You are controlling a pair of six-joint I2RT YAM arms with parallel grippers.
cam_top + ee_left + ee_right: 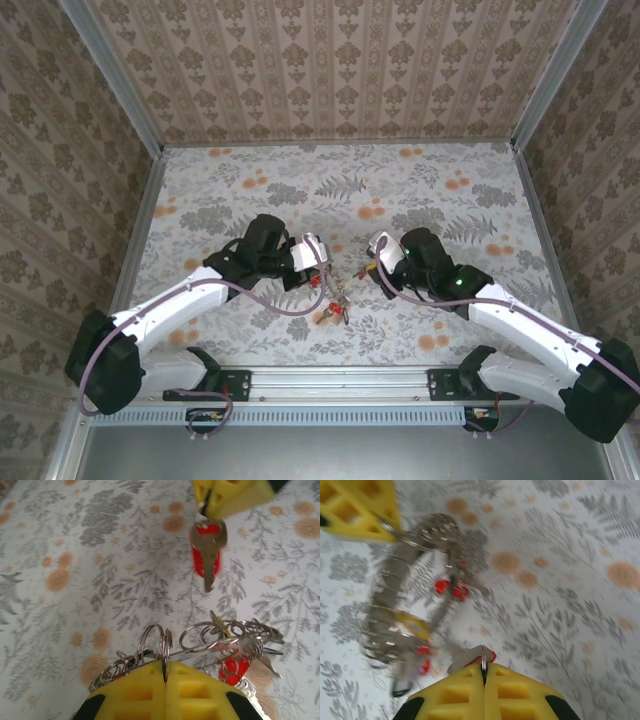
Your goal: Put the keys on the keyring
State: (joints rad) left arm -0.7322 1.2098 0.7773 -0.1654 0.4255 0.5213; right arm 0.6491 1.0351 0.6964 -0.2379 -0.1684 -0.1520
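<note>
Your left pincer is clamped on the keyring. Your right pincer pinches a red-headed key, other keys nearby.

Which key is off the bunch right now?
The red-tagged key hanging from the right gripper; the other keys bunch on rings at the left gripper.

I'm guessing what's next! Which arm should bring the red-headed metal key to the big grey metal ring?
Right. The right gripper is shut on the red-headed metal key, hanging free; the left gripper is shut on the grey metal keyring.
</note>
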